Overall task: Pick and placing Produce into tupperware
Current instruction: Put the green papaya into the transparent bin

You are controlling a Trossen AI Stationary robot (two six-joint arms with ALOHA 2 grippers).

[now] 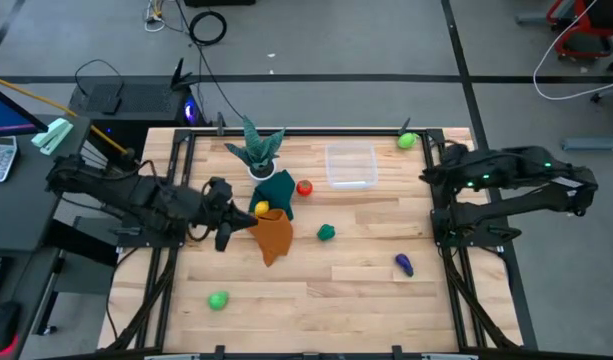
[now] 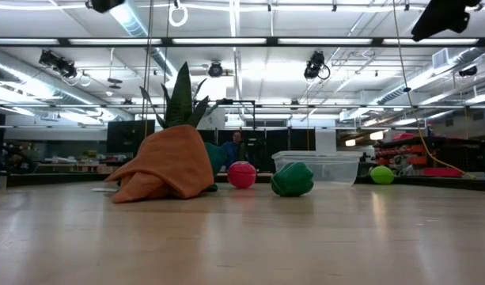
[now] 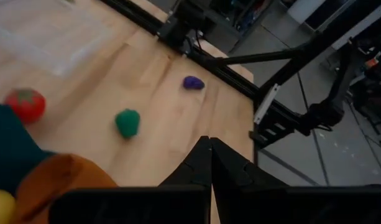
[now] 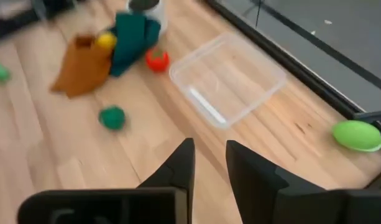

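Note:
The clear tupperware (image 1: 351,165) (image 4: 227,81) stands empty near the table's far edge. Produce lies scattered on the wood: a red piece (image 1: 304,187), a dark green one (image 1: 326,232) (image 3: 127,122), a purple one (image 1: 404,264) (image 3: 192,82), a light green one (image 1: 218,299) near the front and another (image 1: 407,141) (image 4: 358,135) at the far right corner. A yellow piece (image 1: 261,208) sits between the teal and orange cloths. My left gripper (image 1: 244,222) (image 3: 210,149) is shut and hovers just left of the orange cloth. My right gripper (image 1: 426,177) (image 4: 210,155) is open, above the table's right side.
An orange cloth (image 1: 273,236) (image 2: 167,166) lies heaped mid-table with a teal cloth (image 1: 278,190) behind it. A teal spiky plant in a white pot (image 1: 258,152) stands at the far edge. Black frame rails (image 1: 448,250) border the table's sides.

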